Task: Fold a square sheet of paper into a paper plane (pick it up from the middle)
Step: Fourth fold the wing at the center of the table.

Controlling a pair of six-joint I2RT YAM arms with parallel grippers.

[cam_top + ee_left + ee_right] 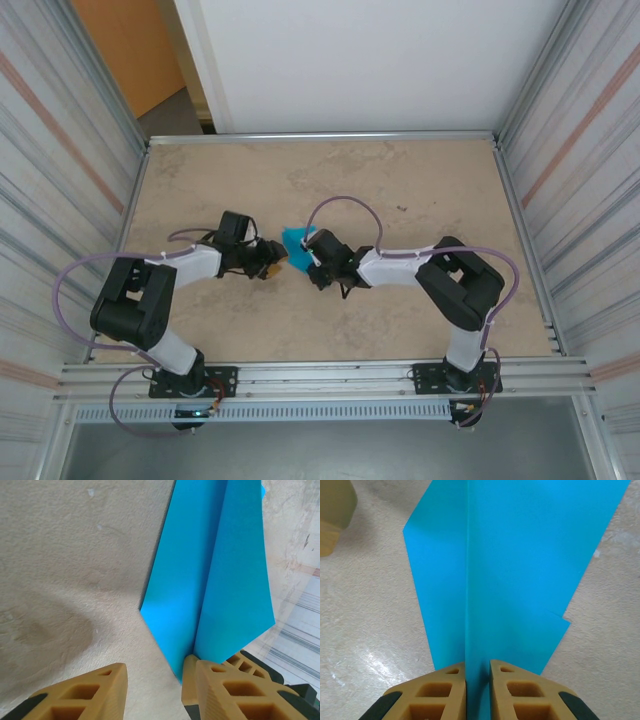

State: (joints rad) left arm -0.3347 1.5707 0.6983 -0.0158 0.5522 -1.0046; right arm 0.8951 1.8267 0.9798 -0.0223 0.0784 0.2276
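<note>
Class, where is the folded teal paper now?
In the top view the folded teal paper is near the table centre, between the left end effector and the right end effector, which pinches its fold.

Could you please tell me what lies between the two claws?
The folded teal paper; the top view shows it between left claw and right claw, which pinches its ridge.

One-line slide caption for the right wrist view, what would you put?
Right end effector pinching the centre fold of the blue paper sheet, flaps spread over the table.
</note>
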